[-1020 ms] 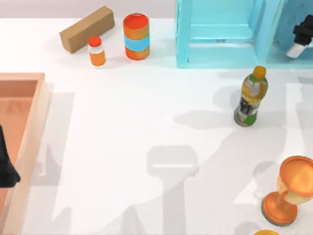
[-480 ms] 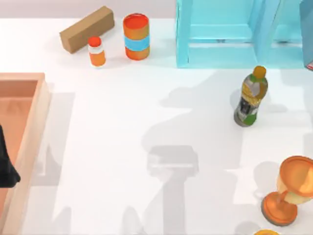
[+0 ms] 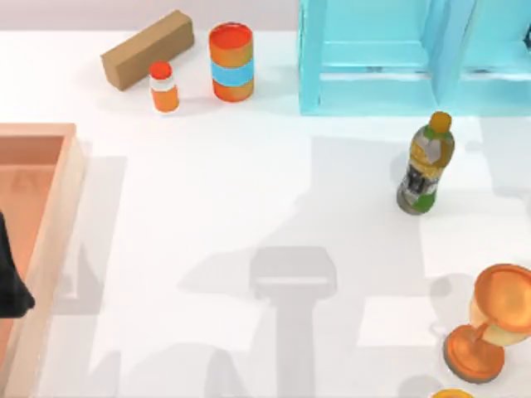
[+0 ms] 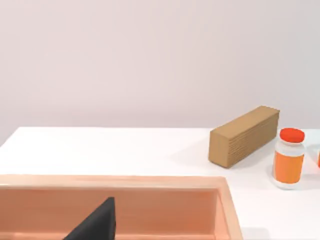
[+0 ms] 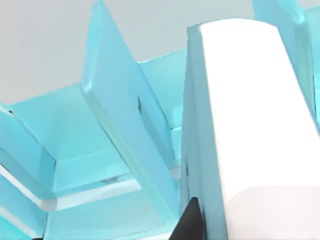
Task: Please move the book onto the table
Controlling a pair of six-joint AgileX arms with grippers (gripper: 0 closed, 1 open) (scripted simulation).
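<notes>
The book stands upright in the cyan shelf at the back right of the bench, its white page edges close before the right wrist camera. A dark finger tip sits against the book's side, though whether the right arm's jaws are wide or clamped I cannot tell. The book looks stiff, thick and probably heavy, with smooth covers; pinching across both covers near the middle seems safest. The left arm sits parked over the wooden tray.
</notes>
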